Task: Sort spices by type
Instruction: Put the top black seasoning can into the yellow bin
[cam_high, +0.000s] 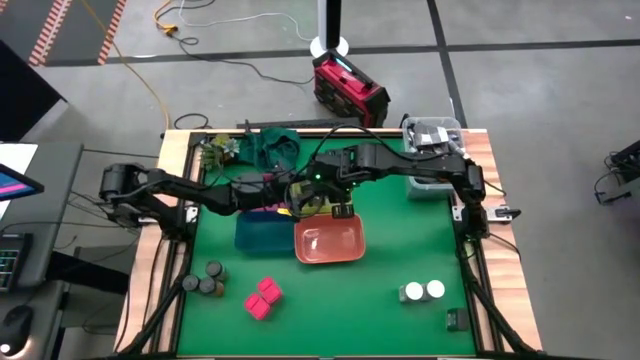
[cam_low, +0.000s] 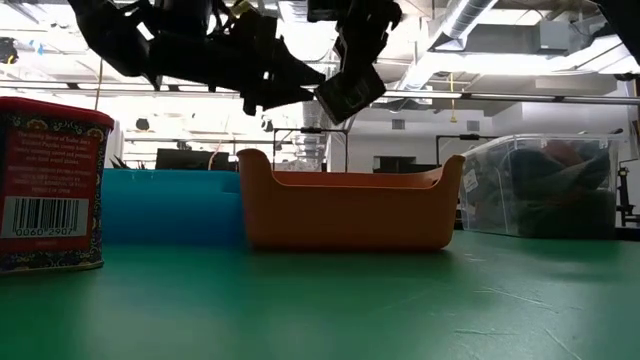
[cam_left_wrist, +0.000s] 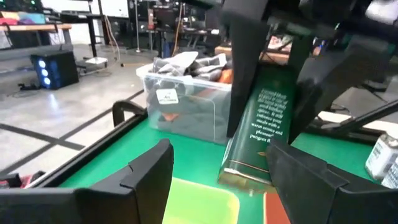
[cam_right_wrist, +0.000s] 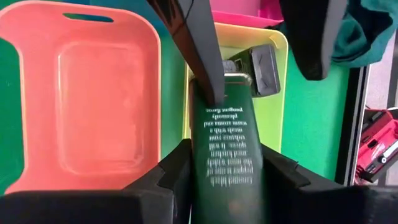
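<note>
My right gripper (cam_right_wrist: 227, 158) is shut on a dark green square tin (cam_right_wrist: 225, 124) with pale lettering, above the yellow bin (cam_right_wrist: 280, 43). A second dark tin (cam_right_wrist: 258, 68) lies in that bin. My left gripper (cam_left_wrist: 224, 171) is open, and the tin's lower end (cam_left_wrist: 245, 171) stands between its fingers; whether they touch it I cannot tell. In the low view the tin (cam_low: 350, 92) hangs tilted above the orange bin (cam_low: 345, 210). On the mat sit grey round jars (cam_high: 205, 282), pink packets (cam_high: 263, 298) and white-topped jars (cam_high: 423, 291). My right gripper pinches the dark green tin between its two fingers, on two opposite side walls (cam_right_wrist: 205, 155). The fingers (cam_left_wrist: 239, 68) slant down from above and lie along the tin's length. The tin is lifted clear and tilted, its free end (cam_right_wrist: 221, 81) pointing down over the yellow bin.
The blue bin (cam_high: 258, 235) and the orange bin (cam_high: 328, 242) sit side by side at the table's middle, with a pink bin (cam_right_wrist: 242, 9) left of the yellow one. A clear tub of clutter (cam_high: 430, 135) stands at the far right corner. A red tin (cam_low: 50, 185) shows close in the low view.
</note>
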